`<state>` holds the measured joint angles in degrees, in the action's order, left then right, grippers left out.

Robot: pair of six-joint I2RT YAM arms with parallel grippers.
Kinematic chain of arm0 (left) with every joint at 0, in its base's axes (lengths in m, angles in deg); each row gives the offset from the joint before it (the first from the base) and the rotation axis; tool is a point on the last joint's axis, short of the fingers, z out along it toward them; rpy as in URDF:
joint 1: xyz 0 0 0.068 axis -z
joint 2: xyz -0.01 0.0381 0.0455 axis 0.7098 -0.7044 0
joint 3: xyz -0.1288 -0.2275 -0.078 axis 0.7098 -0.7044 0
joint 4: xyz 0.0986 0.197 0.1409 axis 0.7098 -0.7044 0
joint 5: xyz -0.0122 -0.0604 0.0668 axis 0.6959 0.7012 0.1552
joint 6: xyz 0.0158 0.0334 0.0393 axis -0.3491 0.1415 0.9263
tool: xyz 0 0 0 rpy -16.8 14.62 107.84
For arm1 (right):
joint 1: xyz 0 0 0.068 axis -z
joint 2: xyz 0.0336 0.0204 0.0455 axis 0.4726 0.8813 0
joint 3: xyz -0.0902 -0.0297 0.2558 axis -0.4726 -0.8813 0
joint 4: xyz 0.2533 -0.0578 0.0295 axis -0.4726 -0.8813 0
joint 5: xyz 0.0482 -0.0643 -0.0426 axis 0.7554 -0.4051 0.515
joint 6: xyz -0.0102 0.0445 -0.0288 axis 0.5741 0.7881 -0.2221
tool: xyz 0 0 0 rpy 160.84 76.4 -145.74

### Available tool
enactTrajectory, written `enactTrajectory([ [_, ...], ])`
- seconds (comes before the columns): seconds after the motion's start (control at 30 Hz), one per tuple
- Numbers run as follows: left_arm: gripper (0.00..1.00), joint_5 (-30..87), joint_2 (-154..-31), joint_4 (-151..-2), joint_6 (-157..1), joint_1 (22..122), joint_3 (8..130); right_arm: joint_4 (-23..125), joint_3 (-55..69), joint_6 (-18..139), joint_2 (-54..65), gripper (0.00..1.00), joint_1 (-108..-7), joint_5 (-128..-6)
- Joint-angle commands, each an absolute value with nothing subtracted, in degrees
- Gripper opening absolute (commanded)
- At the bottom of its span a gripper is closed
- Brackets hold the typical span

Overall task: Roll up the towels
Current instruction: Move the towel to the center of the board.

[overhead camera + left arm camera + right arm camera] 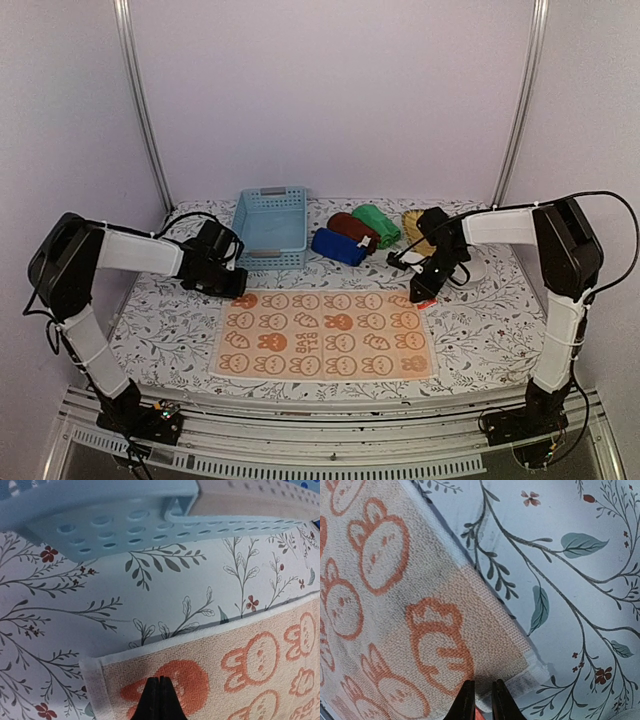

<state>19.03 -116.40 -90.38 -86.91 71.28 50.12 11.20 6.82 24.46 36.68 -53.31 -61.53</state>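
While the orange towel point(325, 335) lies spread flat on the flowered surface point(480, 320), close to the near edge, both arms reach in to its far corners. At the far left corner the left claw point(238, 290) sits just above the cloth. The left wrist view shows its two dark fingers pressed tight together, clenched, with their tips over an orange bunny print and nothing visible between them. At the far right corner the right claw point(420, 298) points down at the towel's white hem. Its fingers stand a narrow gap apart over the corner in the right wrist view, and whether they pinch the cloth I cannot tell.

Behind the flat towel, three rolled towels lie close together: the dark blue towel point(338, 246) nearest, the maroon towel point(352, 228) behind it, and the green towel point(377, 224) to their right. A light blue basket point(270, 258) stands to their left and a yellow wicker tray point(413, 224) to their right.
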Motion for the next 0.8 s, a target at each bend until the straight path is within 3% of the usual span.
enactTrajectory([
  [0.0, 0.00, 18.3, -117.8, -89.7, -86.4, 70.1, 50.6, 14.4, 7.0, 25.5, 39.3, 0.16, -53.2, -67.0],
  [0.47, 0.00, 15.1, -118.6, -91.0, -87.6, 68.2, 51.0, 16.6, 8.0, 24.3, 41.7, 0.18, -52.3, -69.6],
  [0.7, 0.00, 17.7, -110.3, -89.8, -86.3, 68.2, 51.5, 11.6, 13.1, 24.3, 35.7, 0.30, -52.1, -60.4],
  [0.77, 0.10, 16.2, -107.8, -90.0, -85.9, 68.0, 51.2, 10.3, 15.1, 24.8, 35.4, 0.31, -51.5, -59.3],
])
